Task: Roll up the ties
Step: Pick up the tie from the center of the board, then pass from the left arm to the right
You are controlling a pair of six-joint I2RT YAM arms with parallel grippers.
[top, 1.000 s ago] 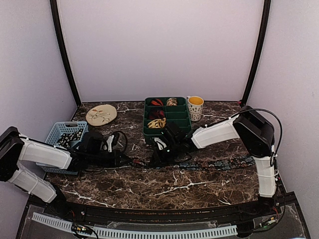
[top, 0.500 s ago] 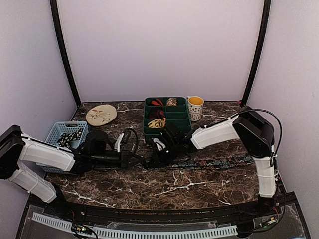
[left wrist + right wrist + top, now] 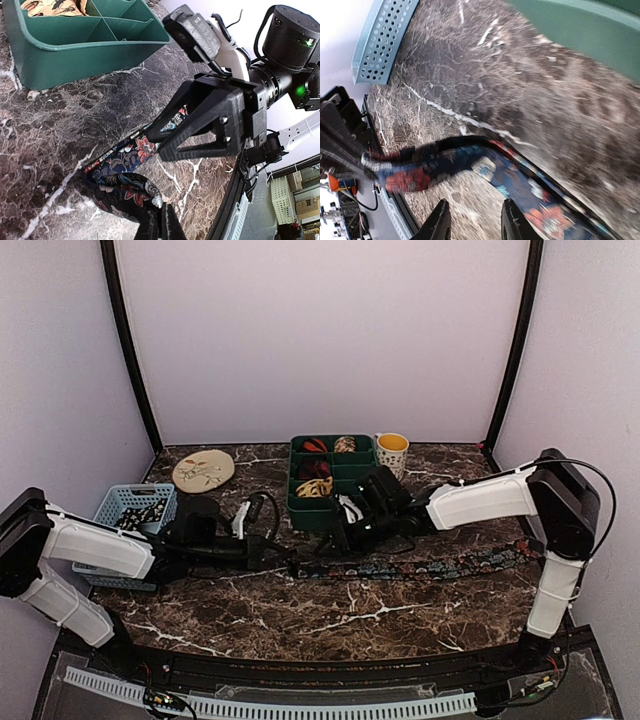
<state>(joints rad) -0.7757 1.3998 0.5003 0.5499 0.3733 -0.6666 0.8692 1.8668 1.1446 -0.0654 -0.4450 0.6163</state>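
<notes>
A long dark floral tie (image 3: 430, 564) lies stretched across the marble table from the middle to the right. My left gripper (image 3: 283, 555) is shut on its left end, which folds over in a loop (image 3: 122, 192) just above my fingertips (image 3: 161, 226). My right gripper (image 3: 345, 530) is open and empty, hovering over the tie near the green tray; its fingers (image 3: 441, 222) show above the tie (image 3: 485, 165). Rolled ties sit in the green tray: red-black ones (image 3: 313, 467), a tan one (image 3: 345, 444) and a yellow-cream one (image 3: 314, 487).
The green compartment tray (image 3: 352, 472) stands at the back centre, with a yellow-filled mug (image 3: 391, 454) to its right. A round patterned plate (image 3: 203, 470) and a blue basket (image 3: 118, 506) with dark contents sit at the left. Black cables trail beside the left arm.
My left gripper has moved right along the table with the tie's left end and is shut on it. My right gripper has drawn back to the right, toward the green tray.
</notes>
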